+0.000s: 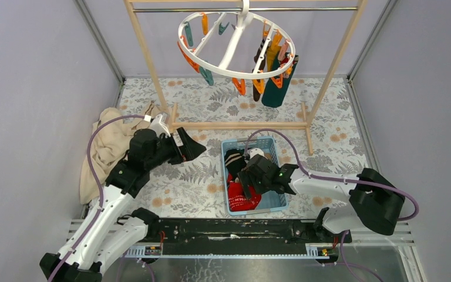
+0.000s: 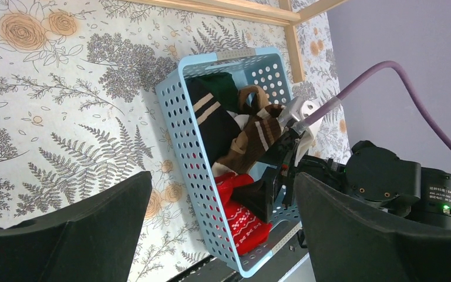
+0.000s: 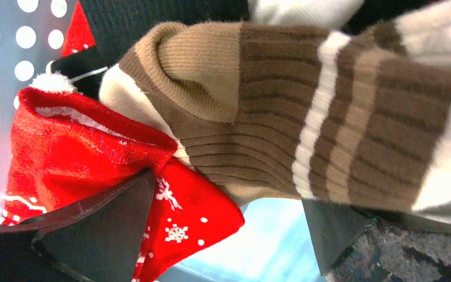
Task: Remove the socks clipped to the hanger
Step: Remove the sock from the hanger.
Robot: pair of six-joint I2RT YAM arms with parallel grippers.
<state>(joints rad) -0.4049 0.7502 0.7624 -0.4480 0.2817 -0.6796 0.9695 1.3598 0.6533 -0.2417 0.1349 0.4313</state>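
The white ring hanger [image 1: 235, 44] hangs from the rack's top bar. A dark green sock [image 1: 276, 88] and a dark striped sock [image 1: 259, 57] are clipped on its right side. Several orange and teal clips hang empty. A blue basket [image 1: 224, 176] holds a red patterned sock [image 1: 243, 200], a black striped sock [image 1: 233, 158] and a brown striped sock [image 3: 305, 117]. My right gripper [image 1: 245, 177] is down in the basket, open, its fingers either side of the red sock [image 3: 94, 147] and the brown sock. My left gripper [image 1: 192, 147] is open and empty, left of the basket [image 2: 176, 111].
The wooden rack frame [image 1: 241, 125] stands behind the basket, its base bar lying across the table. A large beige cloth [image 1: 103, 153] lies at the left by the left arm. Grey walls close in both sides. The floral table cover [image 1: 194, 188] shows between left arm and basket.
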